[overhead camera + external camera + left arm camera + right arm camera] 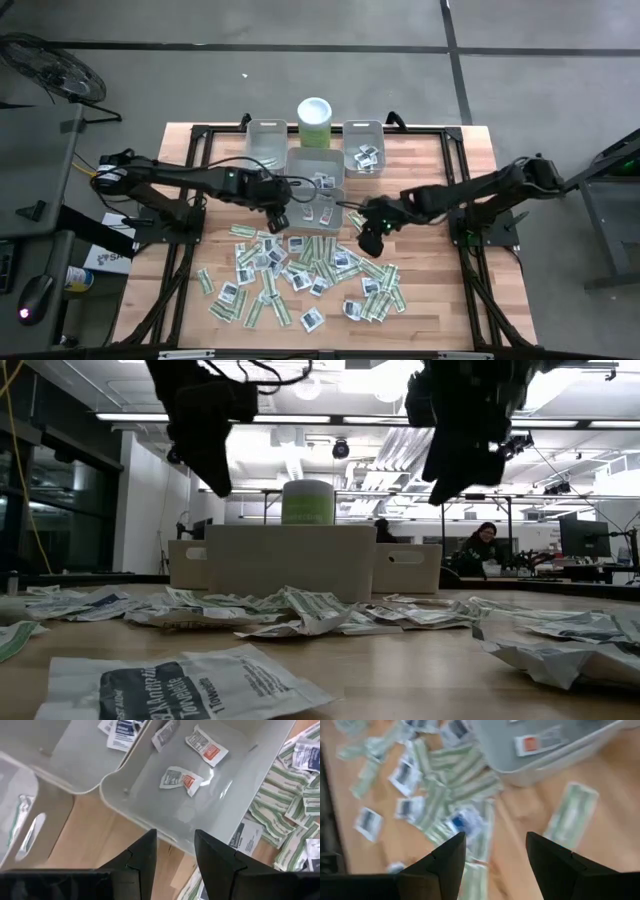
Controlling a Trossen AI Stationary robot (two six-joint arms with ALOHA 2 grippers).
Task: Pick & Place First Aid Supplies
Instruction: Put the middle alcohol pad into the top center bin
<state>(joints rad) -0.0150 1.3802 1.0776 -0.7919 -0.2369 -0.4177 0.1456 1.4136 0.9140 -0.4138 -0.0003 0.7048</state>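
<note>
Both pairs of dark fingers stand parted and empty. The left gripper (281, 219) hangs over the near edge of a grey rectangular plastic bin (300, 166); the right gripper (369, 240) hangs above the scattered small flat paper first aid packets (300, 275), green-white strips and white squares, spread across the near half of the wooden bench (440, 300). These look feather-light, limp and crinkly; pinching a raised edge seems wisest

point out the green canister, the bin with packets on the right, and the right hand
green canister (314, 120), high view, on its white lid
right bin (364, 132), high view, on its back rim
right hand (368, 240), high view, between its fingertips
</note>
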